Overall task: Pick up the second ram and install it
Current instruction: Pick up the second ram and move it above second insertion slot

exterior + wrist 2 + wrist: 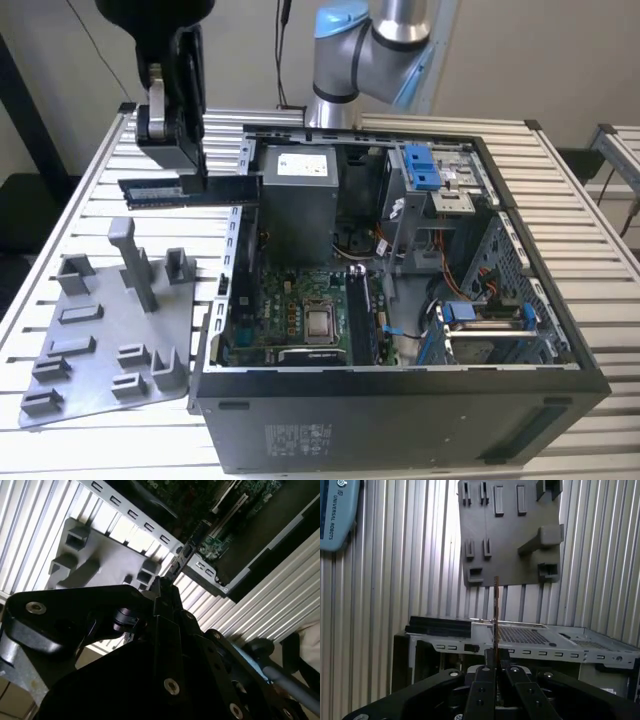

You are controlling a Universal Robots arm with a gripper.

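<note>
- In the exterior view, the pincer (190,178) hangs above the far part of the slatted worktop (600,300), toward the exterior view's left. Its fingers are clamped on the second ram (150,192).
- The stick is in the air and lies level. One end is out over the bare slats, and the other reaches the left wall of the open computer case (400,420), near the power supply (300,200).
- The grey holder plate (90,340) sits by the worktop's near-left corner, well below the stick and apart from it. I judge the pick-up done and the carry toward the motherboard (290,310) to be the step in hand.
- In the second wrist view, the ram (182,555) shows edge-on, sticking out past the pincer (162,587). It points over the case wall (210,575), with the holder plate (100,545) off to one side.
- In the first wrist view, the ram (496,615) is a thin line rising from the closed pincer (496,667). The case (530,640) and the holder plate (505,545) lie beyond it.
- To my eye, installing calls for the stick to be turned level, so that it runs the same way as the slots. It must then be lined up along a free slot beside the processor socket and pressed straight in. I cannot tell from here which slot is free.
</note>
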